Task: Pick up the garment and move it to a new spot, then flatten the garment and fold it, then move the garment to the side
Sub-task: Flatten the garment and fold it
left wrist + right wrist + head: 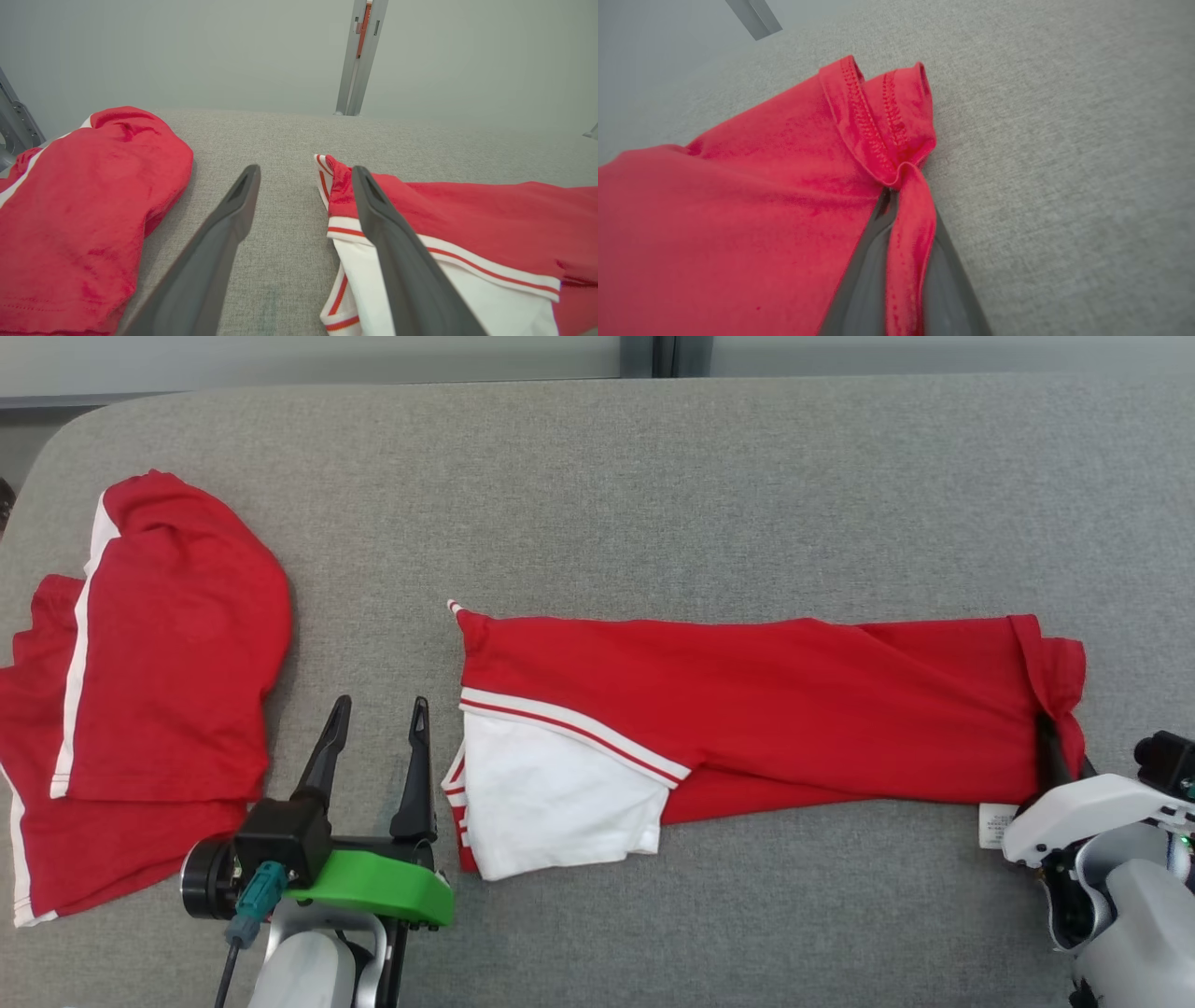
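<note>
- My right claw [1060, 733] is pressed together, pinching the red hem at the right end of the garment [794, 709].
- In the right wrist view a narrow strip of that hem [910, 224] is bunched between the two dark fingers [864, 280], and the stitched edge folds over just past their tips.
- The garment lies as a long folded band across the middle and right of the grey counter [653, 476]. Its white sleeve [551, 803], trimmed in red and white stripes, is at the left end.
- A small white label [991, 823] pokes out at the band's lower right corner, just beside my right wrist housing.
- My left claw [382, 705] is spread wide with nothing in it, low over bare counter just left of the white sleeve.
- A second red garment [168, 644] with a white side stripe sits folded at the far left of the counter, apart from the band.
</note>
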Available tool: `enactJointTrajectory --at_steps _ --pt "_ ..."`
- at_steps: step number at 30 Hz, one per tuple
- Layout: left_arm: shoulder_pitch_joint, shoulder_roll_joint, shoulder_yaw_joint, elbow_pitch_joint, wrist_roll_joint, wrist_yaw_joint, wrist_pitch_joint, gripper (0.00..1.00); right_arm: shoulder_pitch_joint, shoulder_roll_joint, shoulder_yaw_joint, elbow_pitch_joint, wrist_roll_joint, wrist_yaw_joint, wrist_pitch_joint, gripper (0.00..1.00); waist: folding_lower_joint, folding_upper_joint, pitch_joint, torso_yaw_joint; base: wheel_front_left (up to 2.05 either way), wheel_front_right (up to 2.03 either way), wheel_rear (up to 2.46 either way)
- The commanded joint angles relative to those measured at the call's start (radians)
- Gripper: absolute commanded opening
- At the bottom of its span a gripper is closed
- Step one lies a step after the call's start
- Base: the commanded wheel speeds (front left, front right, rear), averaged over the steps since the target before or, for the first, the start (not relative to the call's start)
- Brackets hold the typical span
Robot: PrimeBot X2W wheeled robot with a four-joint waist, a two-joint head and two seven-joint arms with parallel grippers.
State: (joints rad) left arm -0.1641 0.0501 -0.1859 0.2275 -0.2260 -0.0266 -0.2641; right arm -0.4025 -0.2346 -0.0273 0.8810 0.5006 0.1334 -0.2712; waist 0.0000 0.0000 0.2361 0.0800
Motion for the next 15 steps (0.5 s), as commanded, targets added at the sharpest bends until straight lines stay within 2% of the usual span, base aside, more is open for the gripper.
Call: enactJointTrajectory --at_steps 1,4,9,15 --pt "-0.008 0.001 0.002 0.000 0.008 -0.001 0.000 1.00 0.020 -0.043 -0.022 0.030 0.011 -0.005 0.011 0.00 0.0000 0.0000 -0.005 -0.004 0.00 0.00 0.00" --pt "-0.005 0.001 0.002 0.002 0.007 -0.001 0.000 1.00 0.015 -0.066 -0.057 0.031 0.027 -0.005 0.008 0.00 0.0000 0.0000 -0.011 -0.008 0.00 0.00 0.00" --pt "-0.004 0.001 0.003 0.000 -0.015 0.000 0.000 1.00 0.009 -0.147 -0.117 0.040 0.019 -0.004 0.007 0.00 0.0000 0.0000 -0.016 -0.013 0.00 0.00 0.00" --pt "-0.005 0.001 0.008 -0.002 -0.026 -0.001 0.000 1.00 -0.014 -0.167 -0.170 0.019 -0.016 -0.003 0.007 0.00 0.0000 0.0000 -0.032 -0.027 0.00 0.00 0.00"
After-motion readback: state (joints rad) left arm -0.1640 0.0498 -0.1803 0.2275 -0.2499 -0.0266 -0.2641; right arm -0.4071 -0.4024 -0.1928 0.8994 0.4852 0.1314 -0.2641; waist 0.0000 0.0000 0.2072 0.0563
